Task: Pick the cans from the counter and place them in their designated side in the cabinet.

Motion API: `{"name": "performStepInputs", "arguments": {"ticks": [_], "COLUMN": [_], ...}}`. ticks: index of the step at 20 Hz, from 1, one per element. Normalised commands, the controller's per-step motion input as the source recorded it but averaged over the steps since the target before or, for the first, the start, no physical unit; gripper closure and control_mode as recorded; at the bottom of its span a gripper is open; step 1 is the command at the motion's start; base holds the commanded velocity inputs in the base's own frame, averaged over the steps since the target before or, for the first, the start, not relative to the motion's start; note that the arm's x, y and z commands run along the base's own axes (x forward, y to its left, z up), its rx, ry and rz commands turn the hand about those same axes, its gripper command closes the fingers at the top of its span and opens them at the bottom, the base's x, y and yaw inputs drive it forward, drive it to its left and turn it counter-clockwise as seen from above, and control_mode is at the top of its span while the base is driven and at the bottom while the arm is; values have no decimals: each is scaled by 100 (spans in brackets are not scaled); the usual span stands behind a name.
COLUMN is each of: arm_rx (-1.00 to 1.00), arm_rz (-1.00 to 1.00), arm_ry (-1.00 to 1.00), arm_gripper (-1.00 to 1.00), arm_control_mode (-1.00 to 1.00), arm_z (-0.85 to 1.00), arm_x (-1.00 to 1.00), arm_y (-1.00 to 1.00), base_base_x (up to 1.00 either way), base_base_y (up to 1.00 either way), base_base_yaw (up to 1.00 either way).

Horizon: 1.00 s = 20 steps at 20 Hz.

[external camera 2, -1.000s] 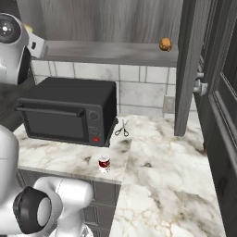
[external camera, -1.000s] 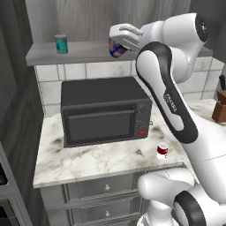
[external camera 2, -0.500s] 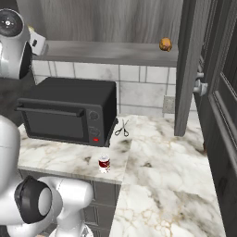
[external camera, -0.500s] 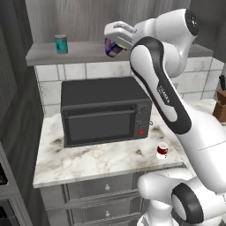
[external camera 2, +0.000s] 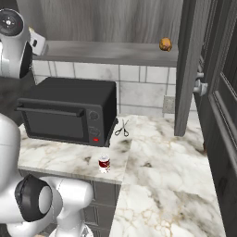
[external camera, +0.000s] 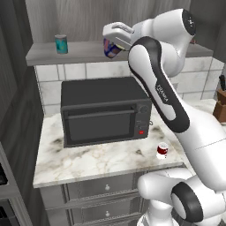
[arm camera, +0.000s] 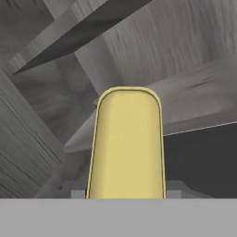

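My gripper point(external camera: 113, 43) is shut on the dark blue can point(external camera: 109, 50), which is tilted just above the front edge of the cabinet shelf point(external camera: 84, 53), over the microwave. In the hand view the can's yellow top point(arm camera: 127, 143) stands between the fingers, with the grey shelf board point(arm camera: 199, 99) behind it. The red can with white bands point(external camera: 162, 150) stands on the marble counter point(external camera: 88, 161) near its front edge, right of the microwave; from the other side the red can point(external camera 2: 104, 163) sits in front of the microwave's corner.
A teal can point(external camera: 61, 44) stands at the shelf's left end, and a brown-orange food item point(external camera 2: 165, 44) at its right end. The black microwave point(external camera: 103, 110) sits under the shelf. Scissors point(external camera 2: 121, 128) lie beside it. An open cabinet door point(external camera 2: 187, 69) hangs at the right.
The arm has carried the blue can a little leftward along the shelf front. The red can has not moved.
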Motion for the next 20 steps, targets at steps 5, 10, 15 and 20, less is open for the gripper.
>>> {"name": "performStepInputs", "arguments": {"ticks": [5,10,15,20], "arm_rx": [0,0,0,0], "arm_rz": [0,0,0,0], "arm_ry": [0,0,0,-2], "arm_gripper": [100,100,100,100], "arm_control_mode": [-100,-100,-100,-100], "arm_z": [-11,0,-2,-5], "arm_x": [2,7,7,11], "arm_y": [2,8,7,7], "base_base_x": [0,0,0,0], "base_base_y": [0,0,0,0], "base_base_yaw": [0,0,0,0]}}
